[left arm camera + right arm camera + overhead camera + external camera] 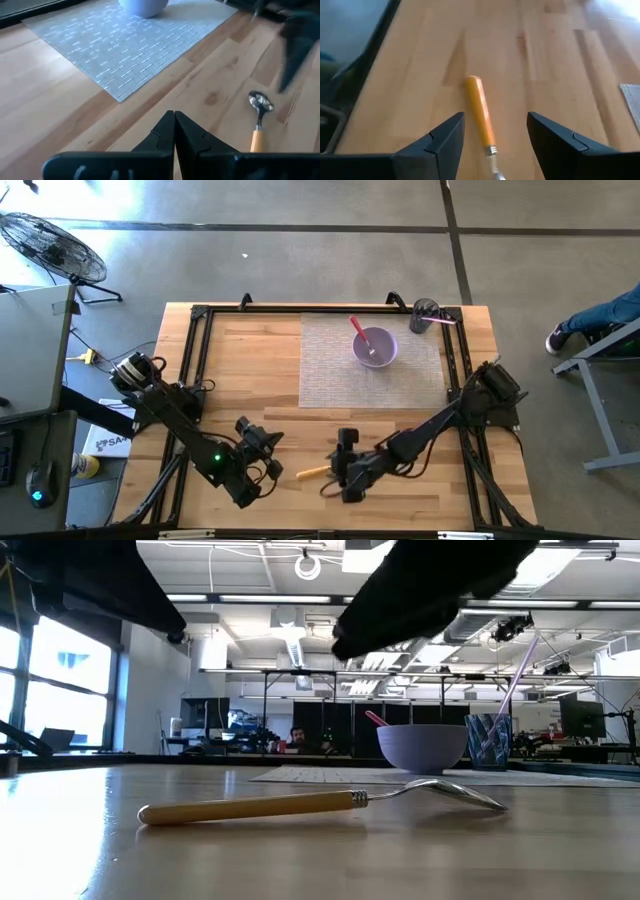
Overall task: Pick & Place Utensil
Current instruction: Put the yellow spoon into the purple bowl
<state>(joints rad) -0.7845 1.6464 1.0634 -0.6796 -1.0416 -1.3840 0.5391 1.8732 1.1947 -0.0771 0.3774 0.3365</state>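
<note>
A spoon with a wooden handle [311, 472] and a metal bowl [470, 795] lies flat on the table near the front edge. My right gripper [495, 120] hangs open above it; its two fingers stand on either side of the handle's metal end [489, 142] without touching. In the low view it is the dark mass [430, 590] well clear of the spoon [250, 807]. My left gripper [174, 117] is shut and holds nothing. It hovers to the left of the spoon [259, 120], shown in the high view [268, 438].
A grey woven mat [330, 370] covers the table's far middle. On it stands a purple bowl [375, 347] with a pink utensil inside. A dark cup [424, 315] with a pink stick stands at the far right corner. Bare wood lies between mat and spoon.
</note>
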